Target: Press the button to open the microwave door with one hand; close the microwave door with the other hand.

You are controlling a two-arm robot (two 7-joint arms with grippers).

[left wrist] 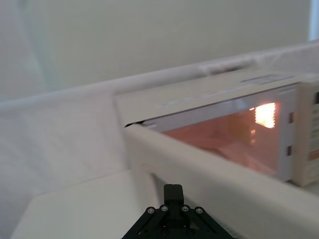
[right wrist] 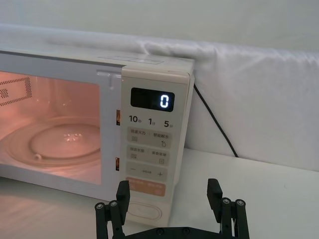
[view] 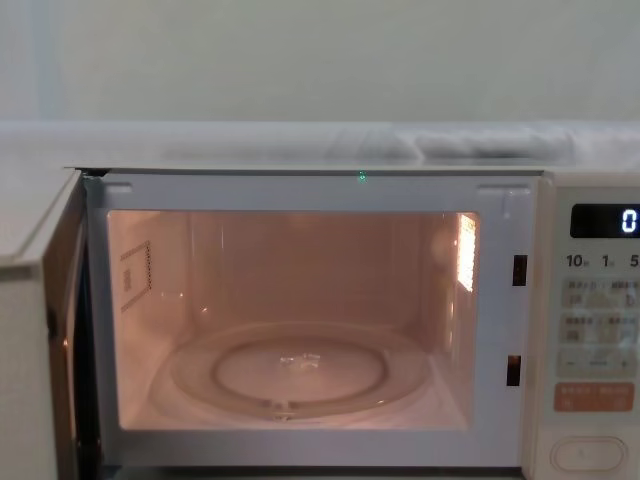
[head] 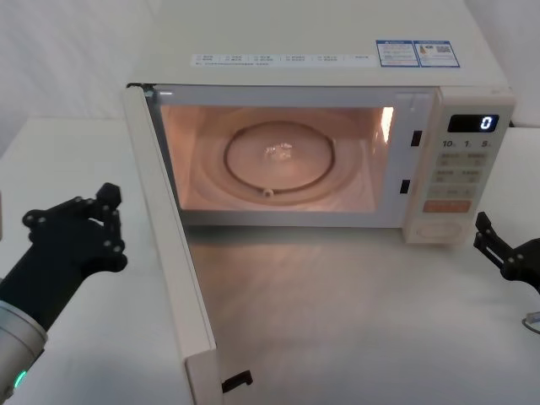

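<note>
The cream-white microwave (head: 321,34) stands lit inside, its glass turntable (head: 283,160) bare. The microwave door (head: 164,253) is swung wide open toward me on the left, seen edge-on. My left gripper (head: 108,200) is shut, on the outer side of the door and a short gap from it; the left wrist view shows its tip (left wrist: 173,190) just short of the door (left wrist: 224,184). The pill-shaped button (head: 439,228) sits at the bottom of the control panel. My right gripper (head: 483,234) is open, just right of the button (right wrist: 144,211) and clear of the panel.
The display (right wrist: 152,99) reads 0. A black cable (right wrist: 214,119) runs down the white cloth backdrop right of the oven. The white table (head: 337,321) lies in front of the cavity, and the door's latch hook (head: 236,381) juts out at its near end.
</note>
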